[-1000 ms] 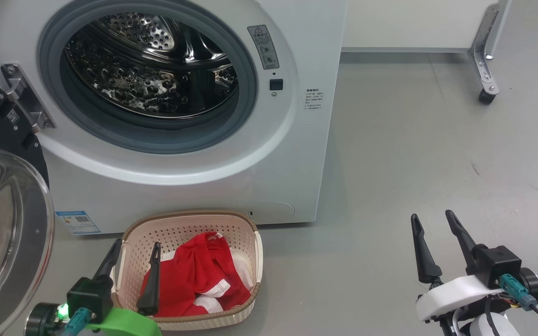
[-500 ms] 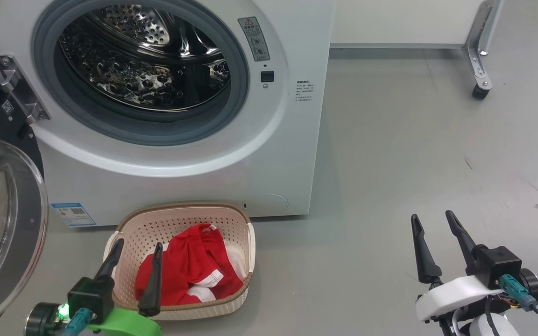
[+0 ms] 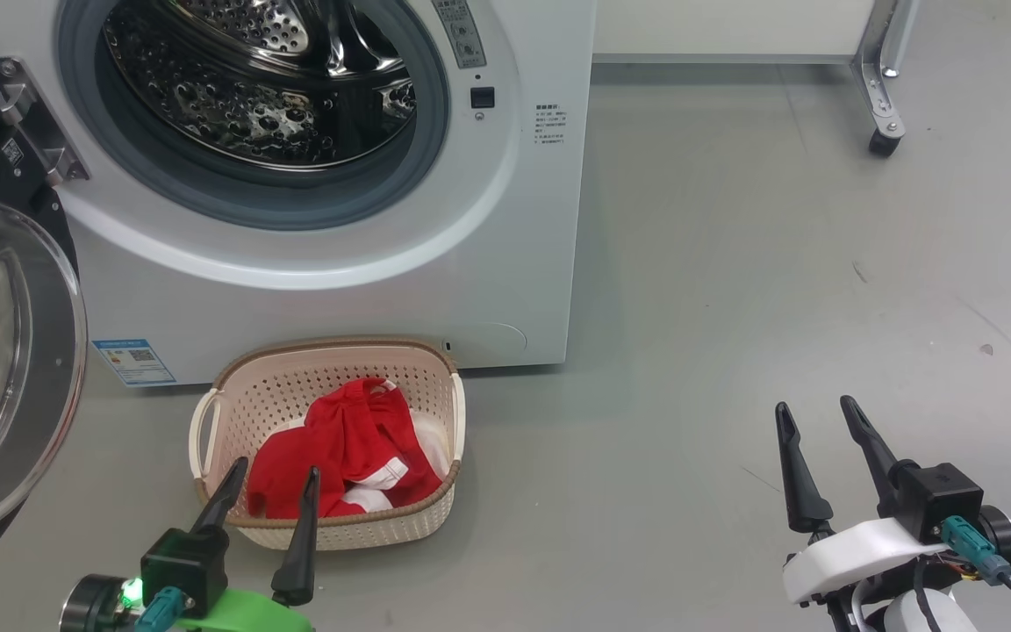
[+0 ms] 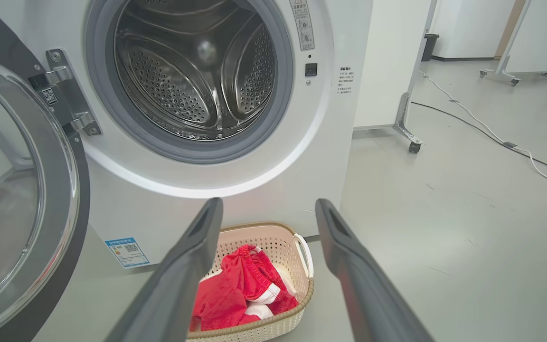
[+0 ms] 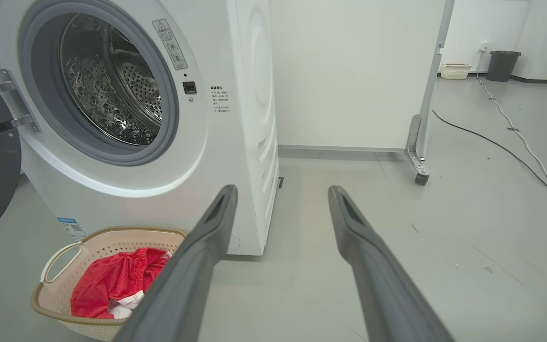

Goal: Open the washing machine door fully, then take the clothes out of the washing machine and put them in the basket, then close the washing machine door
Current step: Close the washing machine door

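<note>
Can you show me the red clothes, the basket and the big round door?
the clothes (image 3: 339,434): head view, on the red fabric in the middle of the heap.
the basket (image 3: 295,386): head view, on its far perforated wall.
the washing machine door (image 3: 5,369): head view, on the clear glass bowl.

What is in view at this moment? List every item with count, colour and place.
washing machine: one, white, ahead on the left; no clothes visible in the drum
washing machine door: one, black ring and clear glass, swung open at far left
basket: one, cream with brown rim, on the floor before the machine
clothes: red with white, count unclear, in the basket
label: one, blue, machine's lower front
wheeled panel: one, white, right of the machine
cables: two, black and white, on the floor far right
bin: one, dark, by the back wall
far basket: one, cream, beside the bin
left gripper: dark fingers, open, empty, by the basket
right gripper: dark fingers, open, empty, over bare floor
</note>
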